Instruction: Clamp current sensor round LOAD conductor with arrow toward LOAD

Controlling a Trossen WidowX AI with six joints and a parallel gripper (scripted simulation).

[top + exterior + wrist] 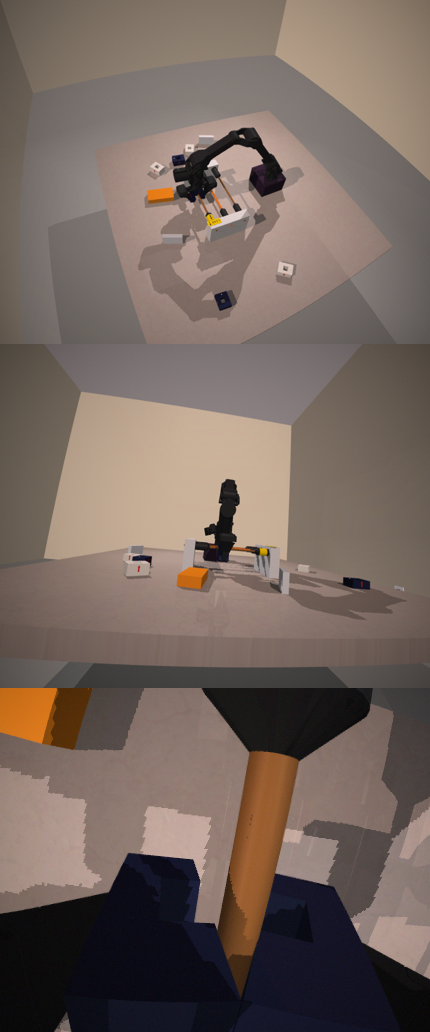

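Observation:
The dark blue split-core sensor (196, 195) (310, 973) straddles the LOAD conductor (203, 205) (265, 808), a copper rod that runs between its two halves. In the wrist view the halves meet at the near end, and a gap remains between them at the far end. My gripper (197, 192) (223, 923) is shut on the sensor, with one black finger against each outer side. The yellow LOAD marker (214, 220) (263, 552) is at the rod's end by the front white plate. The sensor's arrow cannot be made out.
Two more conductors (216, 201) (227, 191) run alongside, between white end plates (229, 225) (188, 556). An orange block (160, 195) (191, 578) (25, 710) lies beside the gripper. A white block (172, 238) (283, 581) stands nearby. Several white and blue sensors lie around the table.

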